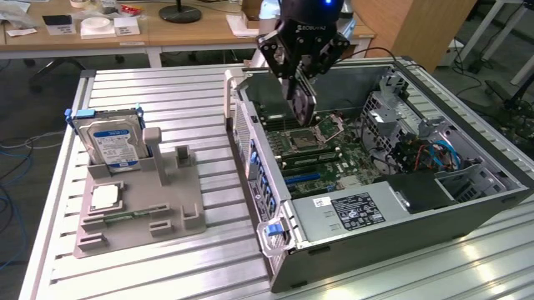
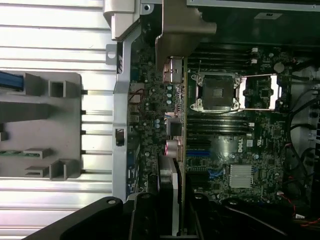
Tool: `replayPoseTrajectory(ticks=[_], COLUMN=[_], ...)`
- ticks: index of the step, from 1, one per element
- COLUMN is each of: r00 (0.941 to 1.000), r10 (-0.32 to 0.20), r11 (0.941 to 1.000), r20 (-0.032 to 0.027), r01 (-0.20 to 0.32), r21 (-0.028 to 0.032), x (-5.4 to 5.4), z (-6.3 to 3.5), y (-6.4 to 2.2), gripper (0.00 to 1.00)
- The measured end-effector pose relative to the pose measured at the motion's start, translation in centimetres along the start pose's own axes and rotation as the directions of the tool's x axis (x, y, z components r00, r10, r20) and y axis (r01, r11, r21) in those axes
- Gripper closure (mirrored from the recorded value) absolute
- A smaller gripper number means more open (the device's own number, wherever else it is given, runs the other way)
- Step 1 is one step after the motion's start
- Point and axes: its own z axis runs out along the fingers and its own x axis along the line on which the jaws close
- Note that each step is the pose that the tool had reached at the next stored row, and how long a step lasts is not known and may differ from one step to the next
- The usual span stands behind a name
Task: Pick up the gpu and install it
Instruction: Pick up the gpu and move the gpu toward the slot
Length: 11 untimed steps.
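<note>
My black gripper (image 1: 298, 75) hangs over the open computer case (image 1: 467, 212), shut on the gpu (image 1: 303, 103). The gpu is a thin dark card held on edge, pointing down at the motherboard (image 1: 313, 150) near the CPU socket, still clear above the board. In the wrist view the gpu (image 2: 176, 150) shows edge-on, running along the motherboard (image 2: 240, 150) beside the rear wall of the case. Its silvery bracket end (image 2: 180, 30) is farthest from the gripper (image 2: 172, 220).
In the exterior view's left, a grey holder (image 1: 142, 206) on the slatted table carries a hard drive with a blue label (image 1: 112, 144), a CPU chip (image 1: 104, 197) and a green memory stick (image 1: 125, 215). Inside the case sit a power supply (image 1: 351, 212), a drive cage and cables (image 1: 434, 153).
</note>
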Motion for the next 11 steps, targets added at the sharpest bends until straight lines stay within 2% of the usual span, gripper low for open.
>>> replayPoseTrajectory(ticks=[11], r00=[1.0], r10=[0.0], r11=[1.0], r20=[-0.0001], r01=[0.0], r21=[0.0], x=[-3.0], z=[0.09], y=[-0.03], gripper=[0.72])
